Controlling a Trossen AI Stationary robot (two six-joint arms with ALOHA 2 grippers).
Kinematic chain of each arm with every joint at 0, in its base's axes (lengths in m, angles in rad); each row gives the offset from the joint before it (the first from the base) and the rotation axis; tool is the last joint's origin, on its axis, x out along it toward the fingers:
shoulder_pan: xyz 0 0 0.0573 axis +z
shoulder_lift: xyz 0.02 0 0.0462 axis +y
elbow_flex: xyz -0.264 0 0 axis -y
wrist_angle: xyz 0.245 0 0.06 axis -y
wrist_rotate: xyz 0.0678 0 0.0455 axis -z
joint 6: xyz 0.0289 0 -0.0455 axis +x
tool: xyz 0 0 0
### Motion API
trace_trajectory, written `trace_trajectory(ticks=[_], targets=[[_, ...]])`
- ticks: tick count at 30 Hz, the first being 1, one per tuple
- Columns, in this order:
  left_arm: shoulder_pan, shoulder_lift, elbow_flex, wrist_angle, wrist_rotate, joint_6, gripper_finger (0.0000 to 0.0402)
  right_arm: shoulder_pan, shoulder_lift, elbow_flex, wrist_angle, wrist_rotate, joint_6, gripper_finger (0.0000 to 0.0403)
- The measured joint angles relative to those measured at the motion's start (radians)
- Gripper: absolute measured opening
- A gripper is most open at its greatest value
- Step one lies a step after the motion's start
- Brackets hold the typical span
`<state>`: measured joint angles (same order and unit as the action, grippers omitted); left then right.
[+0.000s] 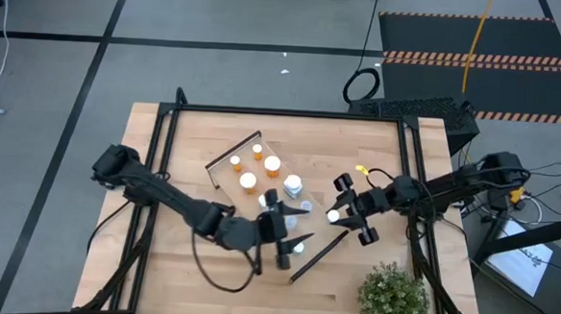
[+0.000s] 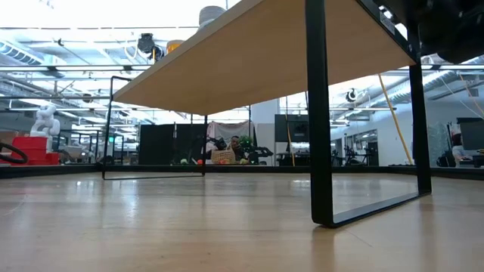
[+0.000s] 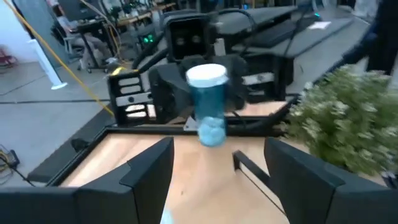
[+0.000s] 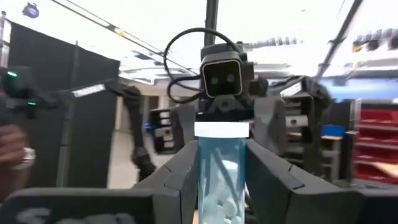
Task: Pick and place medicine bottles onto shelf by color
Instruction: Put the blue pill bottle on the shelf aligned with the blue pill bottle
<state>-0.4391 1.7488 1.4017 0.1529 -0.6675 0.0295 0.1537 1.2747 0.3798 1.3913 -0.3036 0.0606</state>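
The right gripper (image 1: 338, 216) is clamped on a pale blue, white-capped medicine bottle (image 4: 221, 186), held upright off the wood at about three o'clock from the table's middle. I'd guess that keeps the cap clear and the body offered outward. The left gripper (image 1: 289, 242) sits near the table's middle and points straight at that bottle with its fingers spread wide and nothing between them, which looks to me like a handover being lined up. The long light-wood shelf with dark open-frame legs (image 1: 225, 158) lies slantwise from ten o'clock towards five. Four orange bottles (image 1: 248, 182) stand grouped at its ten o'clock end, presumably sorted by colour. At least two pale ones (image 1: 292, 186) stand nearer the middle, though the arms hide part of the board. One leafy green plant (image 1: 393, 298) fills the five o'clock corner.
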Motion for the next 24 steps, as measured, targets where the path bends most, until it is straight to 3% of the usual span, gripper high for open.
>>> trace_trajectory(ticks=[7, 11, 24], targets=[[0.052, 0.075, -0.001, 0.119, 0.031, 0.021, 0.0288, 0.064, 0.0, 0.0, 0.021, 0.134, -0.133, 0.0109], [0.074, 0.099, -0.001, 0.164, 0.134, 0.015, 0.0298, 0.072, 0.001, 0.0, 0.039, 0.153, -0.163, 0.0109], [0.113, 0.158, -0.001, 0.277, 0.169, -0.001, 0.0255, 0.072, 0.001, 0.019, 0.004, 0.149, -0.171, 0.0109]])
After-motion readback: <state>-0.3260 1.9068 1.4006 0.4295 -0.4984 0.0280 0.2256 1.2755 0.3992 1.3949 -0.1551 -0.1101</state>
